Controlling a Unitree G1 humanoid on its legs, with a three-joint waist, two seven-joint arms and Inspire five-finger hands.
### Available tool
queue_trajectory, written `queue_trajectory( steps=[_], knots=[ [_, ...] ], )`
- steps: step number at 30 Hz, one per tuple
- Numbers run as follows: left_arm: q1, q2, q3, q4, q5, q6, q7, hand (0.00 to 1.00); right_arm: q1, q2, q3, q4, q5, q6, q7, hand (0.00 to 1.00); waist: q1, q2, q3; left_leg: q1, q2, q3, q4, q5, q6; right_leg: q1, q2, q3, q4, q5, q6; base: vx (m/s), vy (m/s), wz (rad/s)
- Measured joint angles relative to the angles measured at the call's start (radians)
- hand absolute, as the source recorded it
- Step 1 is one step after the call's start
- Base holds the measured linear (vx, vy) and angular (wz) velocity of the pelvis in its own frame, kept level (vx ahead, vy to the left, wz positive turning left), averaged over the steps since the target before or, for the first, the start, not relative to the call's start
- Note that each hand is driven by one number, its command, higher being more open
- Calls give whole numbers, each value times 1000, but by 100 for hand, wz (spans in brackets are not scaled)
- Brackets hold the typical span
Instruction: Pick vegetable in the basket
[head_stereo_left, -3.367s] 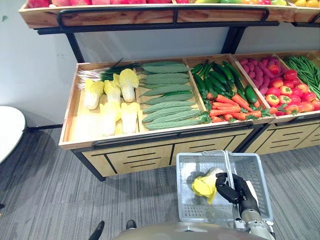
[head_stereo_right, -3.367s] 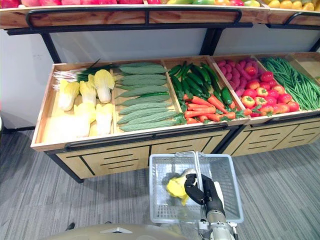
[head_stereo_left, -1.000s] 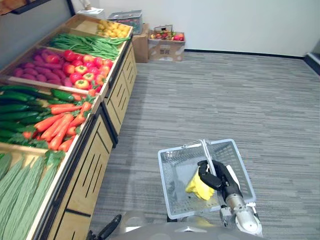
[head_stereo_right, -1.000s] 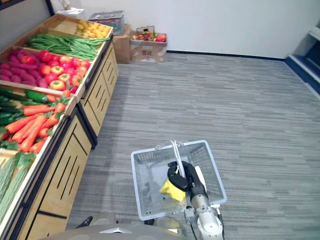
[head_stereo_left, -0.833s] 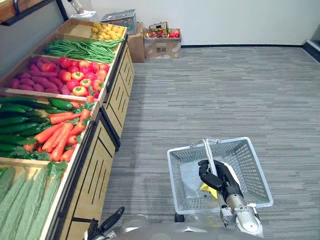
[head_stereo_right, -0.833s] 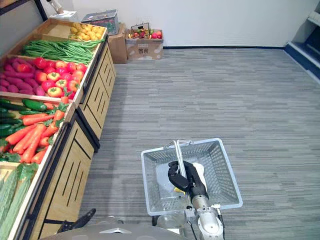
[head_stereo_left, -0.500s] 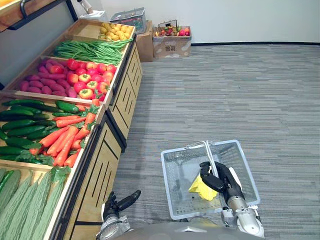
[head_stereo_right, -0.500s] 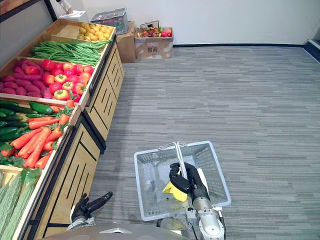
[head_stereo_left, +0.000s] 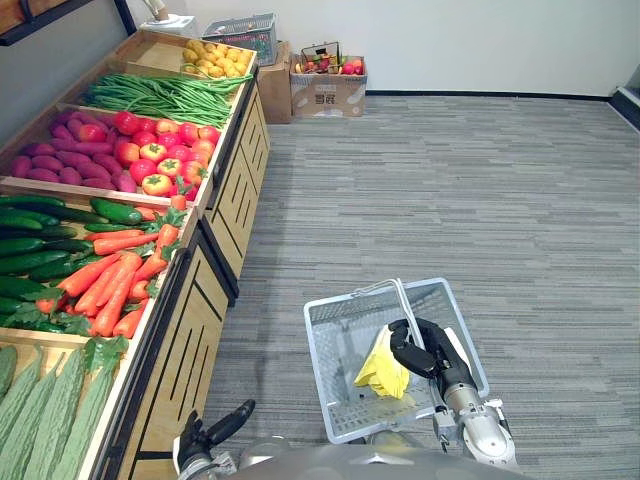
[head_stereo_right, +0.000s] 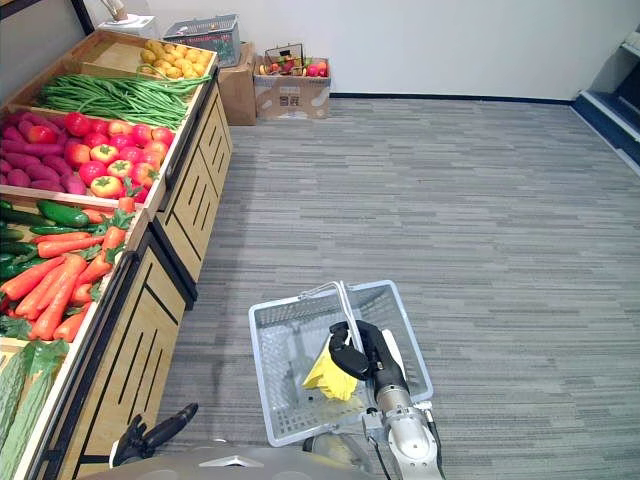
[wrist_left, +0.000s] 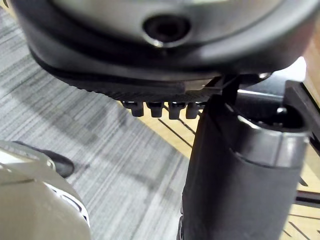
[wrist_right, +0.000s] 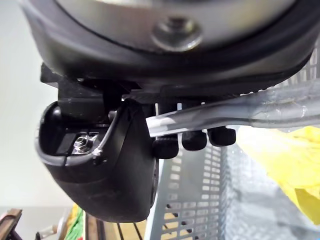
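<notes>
Partly behind right hand (head_stereo_left: 432, 352), vegetable (head_stereo_left: 379, 370) in basket (head_stereo_left: 325, 365).

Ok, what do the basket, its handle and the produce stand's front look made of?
Basket: pale grey plastic by the look, matte, walls a moulded grid of small holes. Handle, gripped by the right hand: thin glossy silvery bars, metal or clear plastic, I cannot tell. Stand front: light wood with grain, dark slots, black frame.
</notes>
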Motion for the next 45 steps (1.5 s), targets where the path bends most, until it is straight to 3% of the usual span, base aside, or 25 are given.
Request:
queue_trajectory(
  steps=[4,9,10,13,15,16,17,18,19,21,22,23,24,26,28,30,31,34,37,39,40,41,42,44,45],
  knots=[
    [4,3,-2,-4,-4,1,0,100,3,-3,-24,0,-5,0,-9,0,1,-9,5,-10,-24,-22,105,-79,22,-7,-45,-44,136,-56,18,57,96,16],
    [41,5,-14,-67,-2,3,-3,100,-1,31,-26,-23,-27,0,-11,0,-2,-23,26,44,-37,-36,130,-134,57,-97,-109,-144,408,-53,36,74,71,7],
    [46,10,-20,-78,-2,3,-3,100,-1,31,-26,-29,-27,0,-10,0,-3,-33,22,59,-35,-39,126,-141,57,-112,-120,-155,422,-70,17,132,33,9],
    [49,21,-31,-77,-2,6,-3,100,-3,31,-29,-48,-26,0,-9,0,-1,-37,23,78,0,-51,125,-169,40,-199,-133,-152,354,-84,25,196,-26,12],
    [47,26,-44,-62,0,13,-3,100,-18,31,-32,-50,-25,0,-8,0,-1,-21,24,104,55,-55,122,-194,1,-258,-132,-151,197,-35,70,307,-135,10],
    [46,27,-44,-56,0,16,-2,100,-22,31,-31,-50,-25,0,-8,0,-1,-19,26,118,66,-56,116,-200,-9,-261,-132,-151,144,-2,69,383,-197,12],
    [44,27,-44,-38,0,22,-1,100,-27,30,-30,-48,-25,0,-6,0,-2,-14,27,157,88,-55,97,-212,-29,-253,-134,-154,71,118,69,458,-246,11],
    [37,24,-41,-12,-1,27,2,100,-35,19,-34,-32,-25,0,-5,0,-1,2,25,198,117,-56,70,-212,-44,-221,-114,-185,66,214,46,478,-248,12],
    [31,16,-39,-7,0,29,-1,100,-48,12,-36,-22,-25,2,-6,0,0,14,23,203,134,-53,55,-197,-60,-223,-106,-198,85,197,27,526,-295,14],
    [-1,6,-45,-13,12,24,-6,100,-73,1,-54,-26,-25,3,-8,0,-16,23,35,225,131,-62,-16,-110,-82,-332,-144,-207,321,149,-13,380,-280,33],
    [-13,-4,-45,-13,15,22,-2,100,-88,-5,-54,-26,-25,4,-8,0,-26,25,36,232,134,-72,-20,-101,-88,-357,-140,-210,347,111,7,283,-275,51],
    [-4,-2,-40,-15,32,19,3,100,-84,-9,-53,-33,-24,2,-3,0,-32,15,25,235,132,-93,-12,-100,-87,-335,-154,-212,323,46,-2,385,-346,42],
    [-8,-2,-37,-10,32,21,5,100,-79,-12,-54,-28,-22,5,2,0,-31,34,10,232,162,-116,11,-108,-96,-325,-143,-234,344,-30,-3,353,-276,37],
    [-15,-14,-38,-9,32,21,6,100,-73,-8,-52,-23,-22,21,10,0,-51,57,-4,179,204,-158,105,-100,-91,-306,-121,-285,362,-89,-24,324,-290,40],
    [-25,-22,-37,-8,29,21,-4,100,-75,-8,-51,-23,-21,28,11,0,-54,63,-9,105,239,-182,254,-35,-90,-266,-95,-318,338,-112,-48,315,-321,30],
    [-32,-16,-39,-13,28,21,-4,100,-64,-13,-50,-23,-16,29,13,0,-52,54,-4,2,269,-195,464,121,-95,-177,-60,-338,253,-119,-67,413,-361,11],
    [-31,-13,-39,-27,18,20,-4,100,-46,-20,-49,-22,-13,30,12,0,-47,51,-2,-66,286,-166,661,103,-77,-96,-39,-339,179,-110,-84,383,-283,-1],
    [-27,-14,-38,-37,-1,17,-4,100,-21,-35,-48,-22,4,31,9,0,-38,46,1,-125,304,-69,829,46,-14,22,-11,-323,80,-96,-89,250,-122,-15],
    [-32,-11,-17,-43,-7,14,-10,100,-16,-43,-52,-22,5,31,-7,0,-27,37,4,-221,284,18,855,-39,0,138,-1,-294,-15,-87,-77,311,-21,-23],
    [-30,1,-4,-46,-13,13,-11,100,-14,-36,-52,-22,5,30,-9,0,0,6,18,-284,207,68,685,-102,5,197,-53,-263,-28,-85,-69,289,93,-36],
    [-27,2,-3,-45,-12,13,-11,100,-13,-36,-53,-22,5,30,-9,0,0,1,20,-299,188,78,602,-102,10,206,-67,-260,-25,-86,-54,302,155,-24],
    [-15,-8,-9,-44,-11,12,-8,100,3,-49,-62,-35,9,27,-9,0,-3,21,12,-306,165,106,345,49,11,219,-68,-259,-22,-97,-13,346,191,-6],
    [-10,0,3,-37,-16,15,-12,100,7,-27,-63,-19,14,30,-7,0,0,-3,10,-289,136,127,310,44,4,238,-98,-248,-31,-121,21,342,186,7],
    [-10,19,3,-41,-12,14,-7,100,30,1,-61,-27,15,27,-1,0,-2,-41,0,-291,93,146,285,38,20,248,-133,-260,-76,-111,39,260,138,15],
    [-10,22,3,-41,-11,18,-1,100,29,4,-60,-27,19,26,5,0,-1,-46,3,-297,86,164,293,29,36,265,-141,-262,-112,-96,57,257,129,8]
  ],
)
